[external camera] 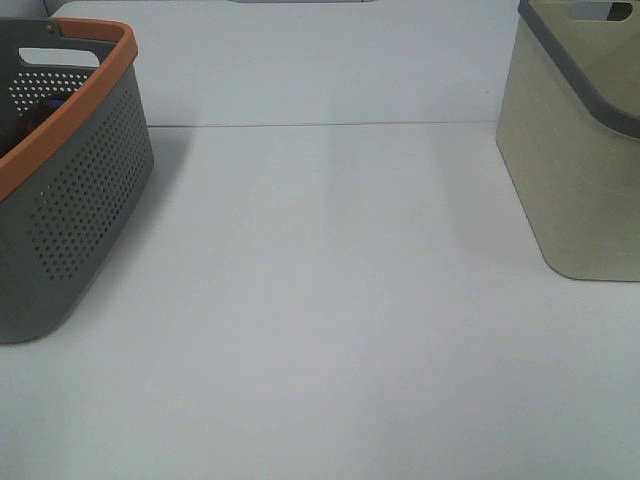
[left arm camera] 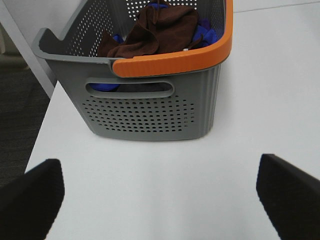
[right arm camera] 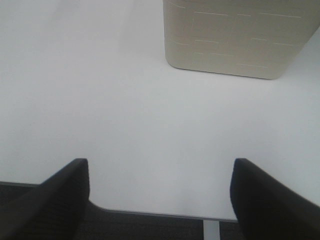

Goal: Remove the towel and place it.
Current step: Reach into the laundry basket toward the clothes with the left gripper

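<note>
Towel [left arm camera: 159, 31] lies crumpled inside the grey basket [left arm camera: 150, 114] on the left (over something blue [left arm camera: 206, 32]), not yet lifted; left gripper [left arm camera: 160, 185] and right gripper [right arm camera: 160, 187] both gape wide, empty.

Wide open table [external camera: 330, 300] btwn L grey basket [external camera: 90, 190], walls round towel [left arm camera: 160, 30], & R beige bin [external camera: 580, 170]

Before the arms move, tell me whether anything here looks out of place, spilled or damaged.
Nothing stands out. The brown towel lies crumpled in the grey basket over some blue cloth. That basket and the beige bin both stand upright on the table, with no spill or damage visible.
</note>
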`<state>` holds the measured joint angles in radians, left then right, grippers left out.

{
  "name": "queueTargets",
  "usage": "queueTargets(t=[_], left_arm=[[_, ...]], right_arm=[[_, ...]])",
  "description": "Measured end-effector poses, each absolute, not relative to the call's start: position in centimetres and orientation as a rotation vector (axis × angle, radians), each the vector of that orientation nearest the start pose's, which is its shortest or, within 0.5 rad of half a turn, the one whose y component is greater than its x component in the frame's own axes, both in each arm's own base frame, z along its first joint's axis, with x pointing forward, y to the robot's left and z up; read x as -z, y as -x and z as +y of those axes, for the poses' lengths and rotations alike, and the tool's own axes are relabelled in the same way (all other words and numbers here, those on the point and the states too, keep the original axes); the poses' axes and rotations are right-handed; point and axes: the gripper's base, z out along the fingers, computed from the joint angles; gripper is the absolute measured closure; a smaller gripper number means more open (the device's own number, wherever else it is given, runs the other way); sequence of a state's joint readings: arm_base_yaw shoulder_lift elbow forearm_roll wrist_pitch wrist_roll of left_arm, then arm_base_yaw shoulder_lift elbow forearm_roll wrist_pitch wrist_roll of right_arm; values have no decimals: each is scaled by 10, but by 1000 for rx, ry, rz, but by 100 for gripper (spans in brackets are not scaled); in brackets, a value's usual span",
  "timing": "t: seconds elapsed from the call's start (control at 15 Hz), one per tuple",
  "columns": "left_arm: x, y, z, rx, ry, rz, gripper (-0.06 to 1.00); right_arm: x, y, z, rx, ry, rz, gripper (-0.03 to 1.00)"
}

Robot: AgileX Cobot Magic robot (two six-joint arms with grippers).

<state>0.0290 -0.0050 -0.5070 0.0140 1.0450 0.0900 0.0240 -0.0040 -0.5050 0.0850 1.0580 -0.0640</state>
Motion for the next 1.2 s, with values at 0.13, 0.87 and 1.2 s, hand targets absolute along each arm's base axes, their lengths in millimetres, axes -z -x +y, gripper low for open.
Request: queueTargets(t=[0.13, 0.87, 1.2], left_arm=[[-280, 6, 1, -92, -61, 2017, -5], [-294, 4, 7, -214, -126, 2122, -5], [-365, -37, 6, -223, -236, 2258, -5]], right_arm=[[-279, 6, 7, -76, 94, 2028, 20], [-279, 6, 7, -76, 94, 2028, 20], [-279, 6, 7, -76, 94, 2028, 20]])
